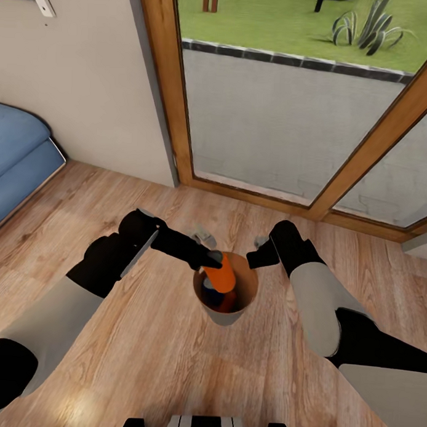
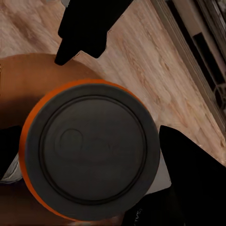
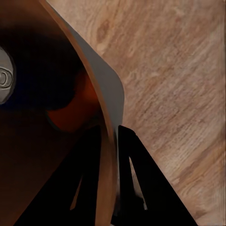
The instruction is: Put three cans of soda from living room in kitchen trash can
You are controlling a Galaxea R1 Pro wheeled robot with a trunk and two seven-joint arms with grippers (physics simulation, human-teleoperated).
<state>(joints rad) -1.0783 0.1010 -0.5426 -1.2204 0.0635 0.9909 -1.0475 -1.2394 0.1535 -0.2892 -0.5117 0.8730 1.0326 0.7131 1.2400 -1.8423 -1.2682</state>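
The tash can (image 1: 246, 287) hangs just above the wood floor between my arms. My right gripper (image 1: 256, 257) is shut on its rim; in the right wrist view the right gripper (image 3: 110, 136) has one finger inside the tash can wall (image 3: 101, 89) and one outside. My left gripper (image 1: 211, 258) is shut on an orange can of soda (image 1: 222, 275), tilted in the bin's mouth. The left wrist view looks onto that can's dark round end (image 2: 89, 150). Inside the bin lie a dark blue can (image 1: 212, 295) with a silver top (image 3: 4, 77) and another orange can (image 3: 70, 113).
A wood-framed glass door (image 1: 174, 113) stands straight ahead, with a garden behind it. A blue sofa (image 1: 18, 157) is at the left by the pale wall. Wood floor (image 1: 141, 346) lies open all round the bin.
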